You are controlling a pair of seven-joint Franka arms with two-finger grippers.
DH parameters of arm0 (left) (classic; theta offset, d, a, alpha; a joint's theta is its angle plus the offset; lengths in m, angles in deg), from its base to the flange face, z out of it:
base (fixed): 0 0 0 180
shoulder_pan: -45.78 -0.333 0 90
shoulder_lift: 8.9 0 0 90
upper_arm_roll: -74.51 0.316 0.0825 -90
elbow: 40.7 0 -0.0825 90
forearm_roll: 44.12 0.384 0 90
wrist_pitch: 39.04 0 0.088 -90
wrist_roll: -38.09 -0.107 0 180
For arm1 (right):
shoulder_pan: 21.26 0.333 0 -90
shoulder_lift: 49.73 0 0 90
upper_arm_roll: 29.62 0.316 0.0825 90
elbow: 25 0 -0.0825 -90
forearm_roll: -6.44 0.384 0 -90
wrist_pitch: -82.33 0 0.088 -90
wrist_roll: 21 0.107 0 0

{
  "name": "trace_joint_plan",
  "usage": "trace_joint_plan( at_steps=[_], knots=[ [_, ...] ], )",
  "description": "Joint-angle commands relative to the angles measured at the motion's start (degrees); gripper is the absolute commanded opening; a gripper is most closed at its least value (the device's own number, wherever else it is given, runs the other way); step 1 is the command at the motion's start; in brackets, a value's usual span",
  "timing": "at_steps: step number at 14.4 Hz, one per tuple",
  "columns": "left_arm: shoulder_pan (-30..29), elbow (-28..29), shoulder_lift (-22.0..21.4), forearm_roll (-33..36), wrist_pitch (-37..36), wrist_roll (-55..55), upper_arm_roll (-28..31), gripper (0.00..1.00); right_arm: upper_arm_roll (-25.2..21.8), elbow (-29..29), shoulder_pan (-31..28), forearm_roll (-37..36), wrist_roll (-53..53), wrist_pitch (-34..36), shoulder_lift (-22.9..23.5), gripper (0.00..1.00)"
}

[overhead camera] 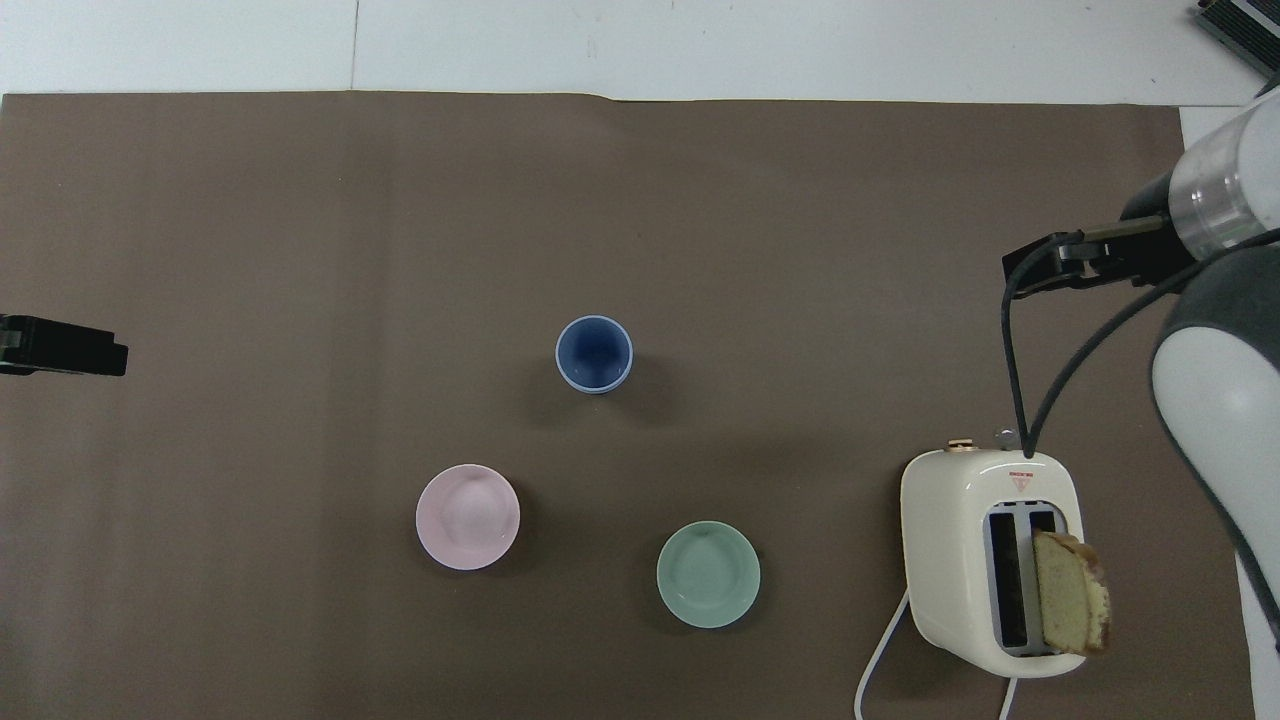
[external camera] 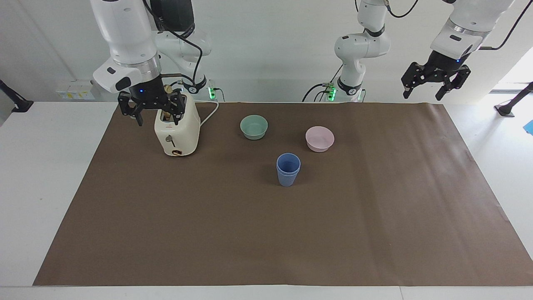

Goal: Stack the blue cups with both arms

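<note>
The two blue cups point(external camera: 288, 168) stand nested one inside the other, upright, in the middle of the brown mat; they also show in the overhead view point(overhead camera: 594, 353). Nothing touches them. My right gripper point(external camera: 157, 116) hangs open and empty in the air by the top of the toaster, well away from the cups; in the overhead view it shows at the right arm's end of the mat point(overhead camera: 1060, 265). My left gripper point(external camera: 435, 89) waits open and empty, raised high over the left arm's end of the table, and its tip shows in the overhead view point(overhead camera: 60, 345).
A cream toaster point(external camera: 177, 129) with a slice of bread in one slot point(overhead camera: 1070, 600) stands at the right arm's end. A green bowl point(external camera: 254, 126) and a pink bowl point(external camera: 320, 138) sit nearer to the robots than the cups.
</note>
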Motion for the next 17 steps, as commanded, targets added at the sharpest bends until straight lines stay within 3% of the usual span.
trace_joint_plan(
  at_steps=[1, 9, 17],
  knots=[
    [-0.45, 0.02, -0.68, -0.66, -0.92, -0.40, 0.05, 1.00, 0.59, -1.79, -2.59, 2.86, 0.34, 0.85, -1.32, 1.00],
    [-0.45, 0.02, -0.68, -0.66, -0.92, -0.40, 0.05, 1.00, 0.59, -1.88, -3.73, 2.95, 0.34, 4.45, -4.04, 1.00],
    [-0.45, 0.02, -0.68, -0.66, -0.92, -0.40, 0.05, 1.00, 0.59, -1.96, -3.73, 2.95, 0.17, 3.66, -3.95, 1.00]
  ],
)
